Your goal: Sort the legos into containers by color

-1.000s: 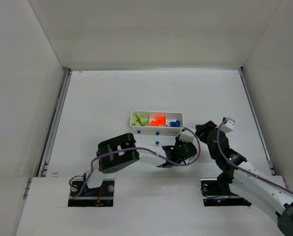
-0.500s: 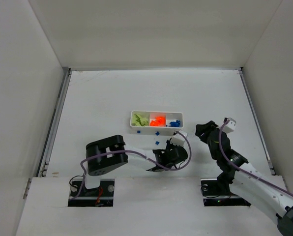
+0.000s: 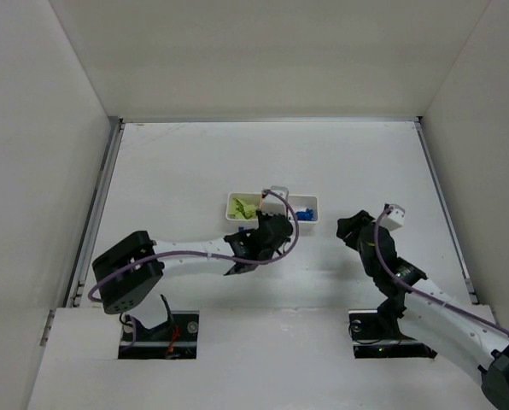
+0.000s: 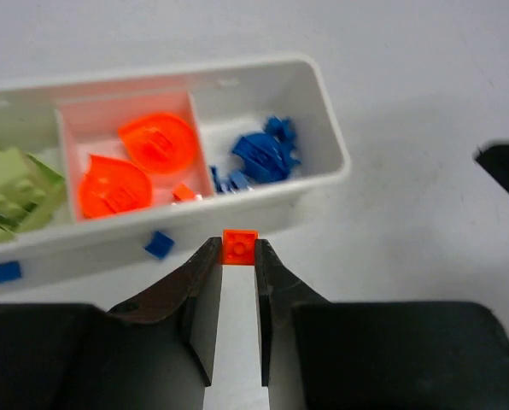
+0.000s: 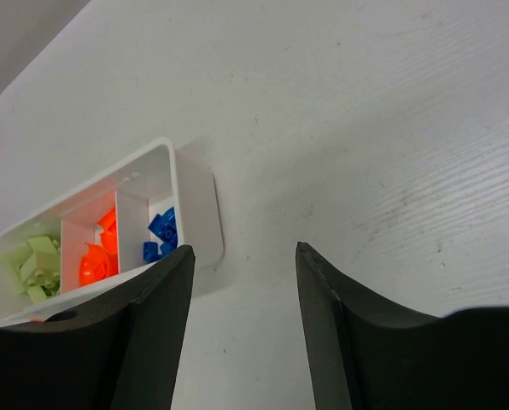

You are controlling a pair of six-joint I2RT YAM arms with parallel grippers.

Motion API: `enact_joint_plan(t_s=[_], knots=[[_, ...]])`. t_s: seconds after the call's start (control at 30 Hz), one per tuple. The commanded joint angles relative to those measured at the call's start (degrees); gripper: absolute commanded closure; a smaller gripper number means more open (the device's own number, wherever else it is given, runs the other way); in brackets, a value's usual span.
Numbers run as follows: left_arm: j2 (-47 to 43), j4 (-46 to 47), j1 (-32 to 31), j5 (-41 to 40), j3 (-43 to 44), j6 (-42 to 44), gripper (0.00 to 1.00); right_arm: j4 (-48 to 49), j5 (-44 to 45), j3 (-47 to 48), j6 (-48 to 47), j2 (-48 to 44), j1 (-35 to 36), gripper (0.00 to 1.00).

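One orange lego (image 4: 239, 247) sits pinched between left jaws.

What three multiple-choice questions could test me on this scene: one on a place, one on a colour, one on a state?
1. Which compartment of the tray holds the orange pieces?
A. the middle one
B. an end one
C. none

2. What colour is the brick in the left gripper?
A. blue
B. green
C. orange

3. How is the right gripper?
A. shut on a brick
B. open and empty
C. shut on the tray

Answers: 1 A, they lie between the green pieces and the blue pieces; 2 C, an orange brick is pinched in it; 3 B, only bare table shows in its gap.
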Motion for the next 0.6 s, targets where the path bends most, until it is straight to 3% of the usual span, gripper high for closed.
enact_joint_plan(t_s=[0.0,0.2,0.33,0.43,0.57], knots=[[-1.96,-0.04,6.18,1.71,0.78,2.1,0.86,3.89,-0.72,0.47,-0.49,1.41,1.37,0.43],[4.01,-0.3,14.2,9.19,5.62,2.27,0.83,7.14,-3.0,2.84,-3.73,7.12,7.6,0.44],[7.09,-0.39,15.25,9.9,7.29,2.27,0.68,7.93,-3.71,5.64,-5.41,12.39,14.01,0.47],[5.61,-0.22,15.34,9.9,6.16,1.92,0.6,8.9,-3.1,8.11,-6.64,17.84,19.12,0.47],[-0.79,-0.13,15.52,9.2,1.25,1.05,0.58,10.57,-1.87,12.5,-6.82,27.06,22.55,0.45]])
